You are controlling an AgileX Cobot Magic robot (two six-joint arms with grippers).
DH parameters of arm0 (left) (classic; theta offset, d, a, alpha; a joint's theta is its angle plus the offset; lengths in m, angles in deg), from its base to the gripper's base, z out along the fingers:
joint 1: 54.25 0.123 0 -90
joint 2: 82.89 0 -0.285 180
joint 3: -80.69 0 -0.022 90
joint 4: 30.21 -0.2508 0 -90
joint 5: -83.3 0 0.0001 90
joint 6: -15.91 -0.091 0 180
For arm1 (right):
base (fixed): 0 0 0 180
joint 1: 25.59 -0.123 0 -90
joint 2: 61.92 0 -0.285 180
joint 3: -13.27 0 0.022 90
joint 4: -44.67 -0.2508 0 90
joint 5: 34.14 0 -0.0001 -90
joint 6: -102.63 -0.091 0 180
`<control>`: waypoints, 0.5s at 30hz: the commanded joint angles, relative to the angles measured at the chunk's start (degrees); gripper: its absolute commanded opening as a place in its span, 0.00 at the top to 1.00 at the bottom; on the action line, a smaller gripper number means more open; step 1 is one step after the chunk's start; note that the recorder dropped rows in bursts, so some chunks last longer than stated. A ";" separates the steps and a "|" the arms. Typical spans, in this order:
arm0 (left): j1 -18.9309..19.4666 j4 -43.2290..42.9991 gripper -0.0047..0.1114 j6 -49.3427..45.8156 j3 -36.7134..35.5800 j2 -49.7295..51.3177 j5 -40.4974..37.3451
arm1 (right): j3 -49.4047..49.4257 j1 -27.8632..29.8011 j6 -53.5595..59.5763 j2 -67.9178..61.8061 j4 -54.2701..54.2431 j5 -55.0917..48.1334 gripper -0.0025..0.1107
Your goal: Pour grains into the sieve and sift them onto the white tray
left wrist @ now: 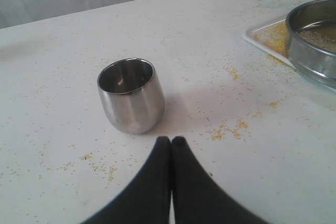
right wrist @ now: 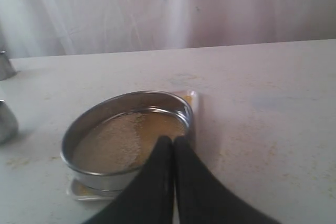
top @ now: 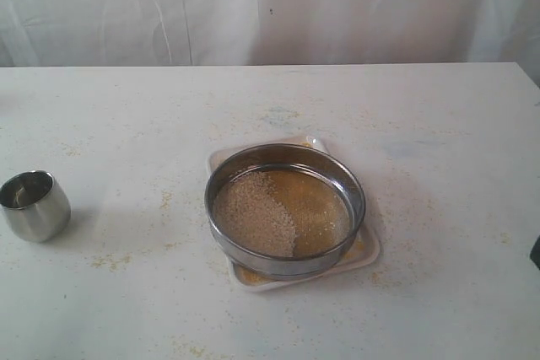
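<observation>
Both sets of jaws were clenched on nothing: my left gripper [left wrist: 171, 140] near the steel cup [left wrist: 131, 95], my right gripper [right wrist: 174, 139] near the sieve [top: 278, 265], which sat on the white tray [top: 372, 251]. The grains [top: 253, 217] lay heaped to one side, so I judged I should grip the rim and shake gently, level.

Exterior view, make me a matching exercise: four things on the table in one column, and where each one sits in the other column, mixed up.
Column one:
1. steel cup
2. sieve
3. white tray
4. grains

Column two:
A. underneath the sieve
B. inside the sieve, heaped mostly in its left half
C. upright by itself, far left
D. sitting on the white tray

Pairs: 1-C, 2-D, 3-A, 4-B
</observation>
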 commanded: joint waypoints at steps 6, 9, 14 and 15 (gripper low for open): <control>0.15 0.51 0.96 0.05 -0.22 -0.29 0.01 | 6.55 0.47 -9.58 3.50 14.38 6.65 0.98; 0.15 0.51 0.96 0.05 -0.22 -0.29 0.01 | 6.55 0.47 -6.32 3.50 14.38 6.25 0.98; 0.15 0.51 0.96 0.05 -0.22 -0.29 0.01 | 6.55 0.47 -2.08 3.50 14.38 6.25 0.98; 0.15 0.51 0.96 0.05 -0.22 -0.29 0.01 | 6.55 0.47 -1.95 3.50 14.38 6.25 0.98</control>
